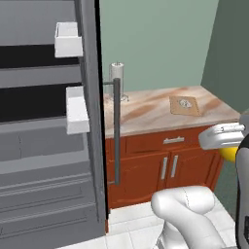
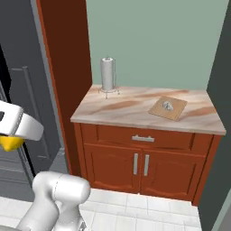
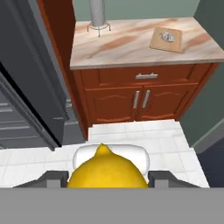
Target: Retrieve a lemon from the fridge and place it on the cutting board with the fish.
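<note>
My gripper [image 3: 107,180] is shut on the bright yellow lemon [image 3: 107,171], which sits between the two dark fingers, well above the white tiled floor. The lemon [image 1: 228,154] shows under the white hand at the right edge of the left base view, and at the left edge of the right base view [image 2: 10,143]. The light-wood cutting board [image 3: 158,43] lies on the marble counter, far ahead and to the right, with the small grey fish [image 3: 167,36] on it. The board [image 2: 159,110] and fish [image 2: 168,106] are apart from the gripper. The dark grey fridge [image 1: 44,160] stands open at the left.
The open fridge door with its bar handle [image 1: 116,131] stands between fridge and counter. A paper towel roll [image 2: 107,74] stands at the counter's back left. Red-brown cabinets [image 2: 140,167] sit under the marble top [image 2: 126,110]. A dark wall [image 2: 221,113] bounds the right.
</note>
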You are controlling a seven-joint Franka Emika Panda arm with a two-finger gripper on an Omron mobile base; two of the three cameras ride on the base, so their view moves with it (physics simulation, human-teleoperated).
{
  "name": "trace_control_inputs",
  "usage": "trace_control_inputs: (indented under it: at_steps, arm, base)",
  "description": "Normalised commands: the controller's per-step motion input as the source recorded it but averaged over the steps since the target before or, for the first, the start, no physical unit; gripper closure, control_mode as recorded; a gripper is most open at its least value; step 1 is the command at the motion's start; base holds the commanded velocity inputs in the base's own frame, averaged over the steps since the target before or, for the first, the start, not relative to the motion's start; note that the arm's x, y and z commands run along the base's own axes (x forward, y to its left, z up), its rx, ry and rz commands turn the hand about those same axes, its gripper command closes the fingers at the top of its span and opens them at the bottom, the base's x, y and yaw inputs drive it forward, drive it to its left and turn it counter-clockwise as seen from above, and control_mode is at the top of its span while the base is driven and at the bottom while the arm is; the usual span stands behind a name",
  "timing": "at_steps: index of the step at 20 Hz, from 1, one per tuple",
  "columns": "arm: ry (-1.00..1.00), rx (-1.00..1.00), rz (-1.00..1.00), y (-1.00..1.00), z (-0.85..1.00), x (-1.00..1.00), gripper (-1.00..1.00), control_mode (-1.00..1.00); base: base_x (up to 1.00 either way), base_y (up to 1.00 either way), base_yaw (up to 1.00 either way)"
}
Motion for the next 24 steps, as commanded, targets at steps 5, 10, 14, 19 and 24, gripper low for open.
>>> trace_control_inputs:
  at_steps: [5,10,14,19,24]
  arm:
    - [0.0,0.0,0.0,0.0,0.0,0.0,1.0,1.0]
    - [0.0,0.0,0.0,0.0,0.0,0.0,1.0,1.0]
    - [0.0,0.0,0.0,0.0,0.0,0.0,1.0,1.0]
    - [0.0,0.0,0.0,0.0,0.0,0.0,1.0,1.0]
    - [0.0,0.0,0.0,0.0,0.0,0.0,1.0,1.0]
  base:
    - [0.0,-0.86,-0.05]
    - [0.0,-0.6,-0.03]
    - [0.23,-0.18,-0.02]
    - [0.57,-0.26,-0.09]
    - [0.78,-0.45,-0.07]
